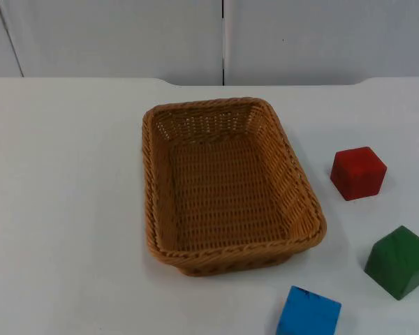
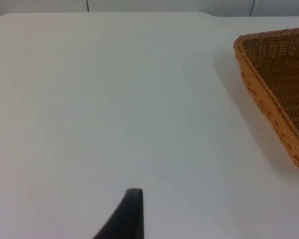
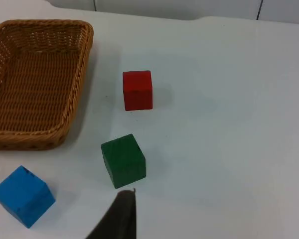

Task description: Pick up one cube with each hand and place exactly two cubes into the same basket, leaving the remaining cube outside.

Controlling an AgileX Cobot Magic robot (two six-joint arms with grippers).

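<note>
An empty woven brown basket [image 1: 234,255] sits mid-table. To its right lies a red cube [image 1: 358,172], with a green cube [image 1: 399,262] nearer the front right and a blue cube [image 1: 308,314] at the front edge. In the right wrist view, my right gripper [image 3: 122,214] hovers above the table just short of the green cube [image 3: 123,160]; the red cube [image 3: 137,90] lies beyond, the blue cube [image 3: 23,195] off to one side, and the basket [image 3: 74,99] past it. My left gripper [image 2: 132,209] hangs over bare table, well away from the basket [image 2: 269,117].
The white table [image 1: 63,209] stretches wide to the left of the basket. The grey partition wall [image 1: 112,35] closes off the far edge. The three cubes stand apart from one another, all on the basket's right side.
</note>
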